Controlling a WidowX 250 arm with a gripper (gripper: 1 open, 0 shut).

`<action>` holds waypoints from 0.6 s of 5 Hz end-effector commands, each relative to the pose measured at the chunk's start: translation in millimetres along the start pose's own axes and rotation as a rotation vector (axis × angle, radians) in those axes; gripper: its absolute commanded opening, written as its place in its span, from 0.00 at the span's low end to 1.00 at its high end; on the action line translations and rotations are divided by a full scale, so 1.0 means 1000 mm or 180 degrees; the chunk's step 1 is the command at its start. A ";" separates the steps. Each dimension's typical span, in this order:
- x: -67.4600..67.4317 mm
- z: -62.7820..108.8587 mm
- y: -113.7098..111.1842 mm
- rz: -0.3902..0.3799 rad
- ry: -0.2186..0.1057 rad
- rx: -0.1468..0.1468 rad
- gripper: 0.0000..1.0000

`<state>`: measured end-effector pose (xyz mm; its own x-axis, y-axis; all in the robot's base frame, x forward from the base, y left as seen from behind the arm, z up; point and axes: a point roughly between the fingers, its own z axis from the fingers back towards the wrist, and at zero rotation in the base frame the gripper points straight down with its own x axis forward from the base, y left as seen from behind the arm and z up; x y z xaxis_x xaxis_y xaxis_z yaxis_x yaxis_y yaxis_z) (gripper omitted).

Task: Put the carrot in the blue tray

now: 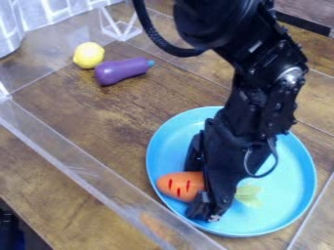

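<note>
The orange carrot (182, 184) lies on its side inside the blue tray (295, 166), near the tray's front left rim. Its light green leafy top (248, 192) shows on the right side of the black gripper. My gripper (213, 197) points down over the carrot's middle and hides that part. The jaws stand wide on either side of the carrot, and I see no squeeze on it. The dark arm rises from there toward the top of the camera view.
A purple eggplant (123, 69) and a yellow lemon (88, 55) lie at the back left of the wooden table. A clear plastic wall (78, 156) runs along the front left. A clear plastic object (121, 21) stands at the back.
</note>
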<state>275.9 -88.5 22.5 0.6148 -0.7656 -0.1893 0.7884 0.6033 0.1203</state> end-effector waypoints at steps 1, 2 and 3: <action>0.000 0.001 0.014 0.0103 -0.0043 0.0024 1.00; 0.003 -0.002 0.019 0.0128 -0.0050 0.0022 1.00; 0.005 -0.004 0.022 0.0147 -0.0058 0.0010 1.00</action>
<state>290.2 -84.2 20.4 0.6307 -0.7536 -0.1853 0.7758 0.6185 0.1250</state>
